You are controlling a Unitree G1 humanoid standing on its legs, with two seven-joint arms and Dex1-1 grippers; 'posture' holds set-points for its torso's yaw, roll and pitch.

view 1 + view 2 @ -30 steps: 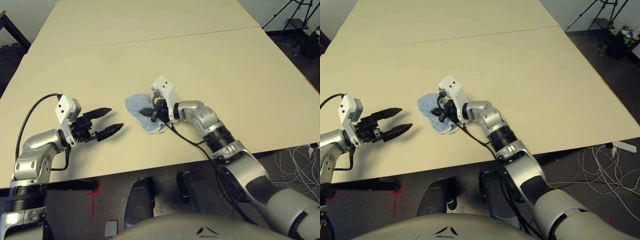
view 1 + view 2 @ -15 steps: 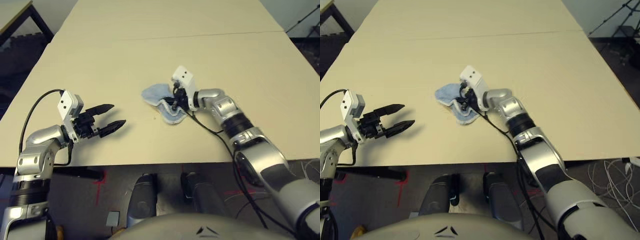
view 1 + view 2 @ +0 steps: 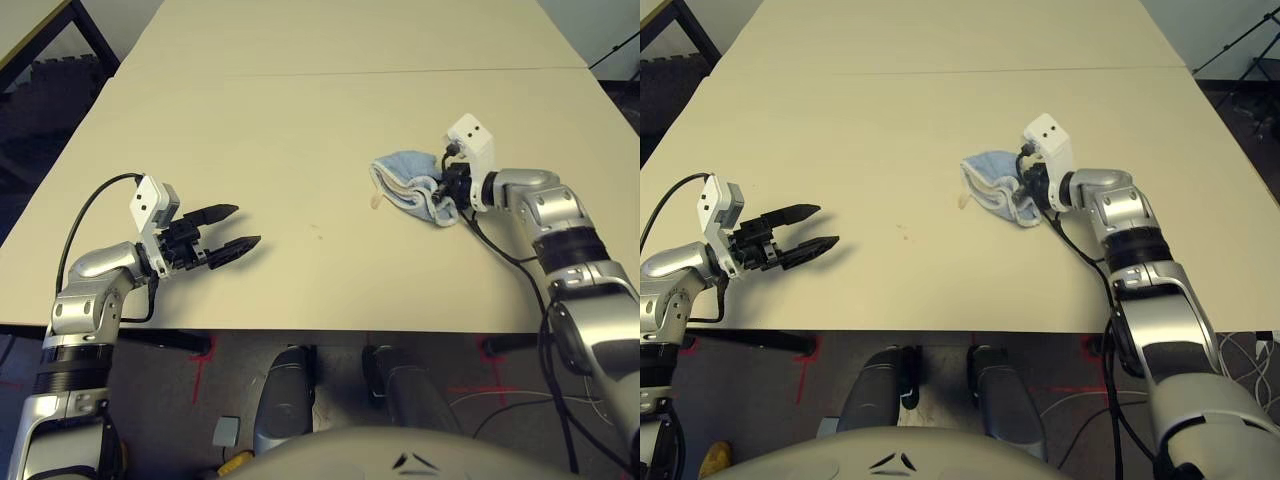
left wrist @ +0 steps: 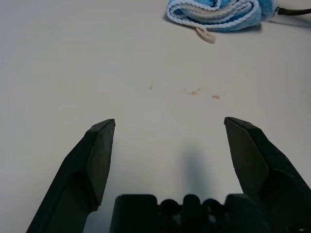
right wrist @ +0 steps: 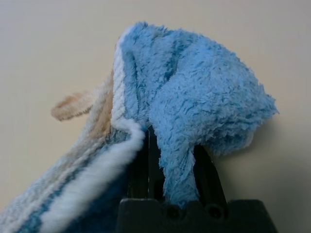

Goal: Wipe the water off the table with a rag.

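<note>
- Since a second ago: rag (image 3: 408, 185) dragged rightward from mid-frame by the right claw (image 3: 447, 190), pinched shut on bunched cloth.
- Left of frame: left claw (image 3: 232, 227) spread wide, empty, low over the bench (image 3: 300, 110).
- Centre: water (image 4: 194, 92), tiny amber drops, apparently unwiped.
- Soft, light, floppy terry; best pressed flat. Nothing blocking.

**Legible markings: none found**

No text, label, brand, number or sign can be read on any surface in view. The table (image 3: 300, 120), the rag (image 3: 408, 182) and both white wrist camera housings carry no readable marking.
</note>
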